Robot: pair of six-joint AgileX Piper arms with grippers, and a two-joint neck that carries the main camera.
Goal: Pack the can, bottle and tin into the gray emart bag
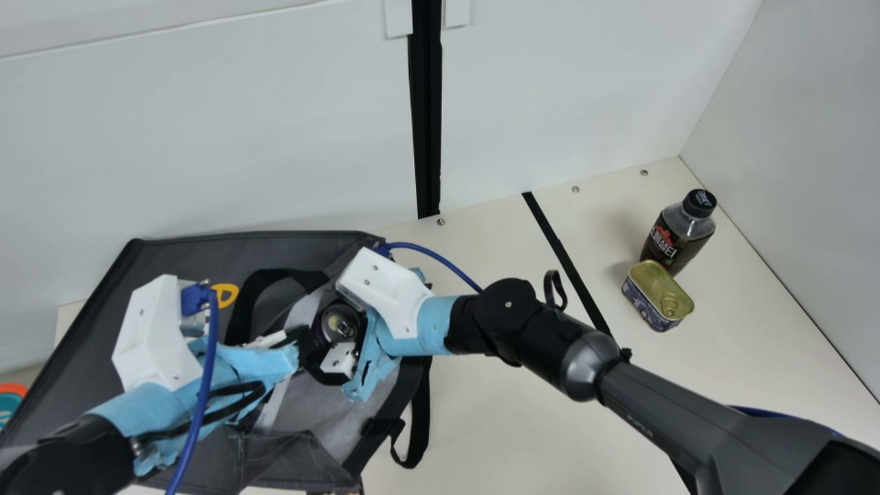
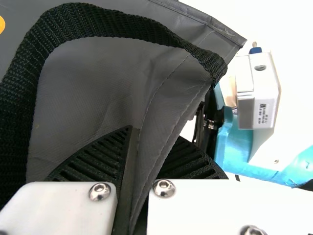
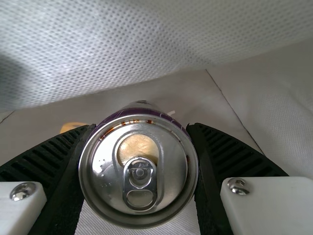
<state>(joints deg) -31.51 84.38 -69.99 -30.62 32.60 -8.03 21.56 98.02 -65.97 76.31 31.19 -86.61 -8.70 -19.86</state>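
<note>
The gray bag lies open on the table in the main view. My left gripper is at its mouth; in the left wrist view the left gripper is shut on the bag's edge. Inside the opening is my right gripper, holding the can. The right wrist view has the right gripper closed around the can, its lid facing the camera, with bag lining around it. The bottle stands at the right of the table, touching or close behind the tin.
Black bag straps hang over the bag's right side onto the table. My right arm crosses the table between the bag and the tin. White walls stand behind and at the right. An orange and teal object sits at the far left edge.
</note>
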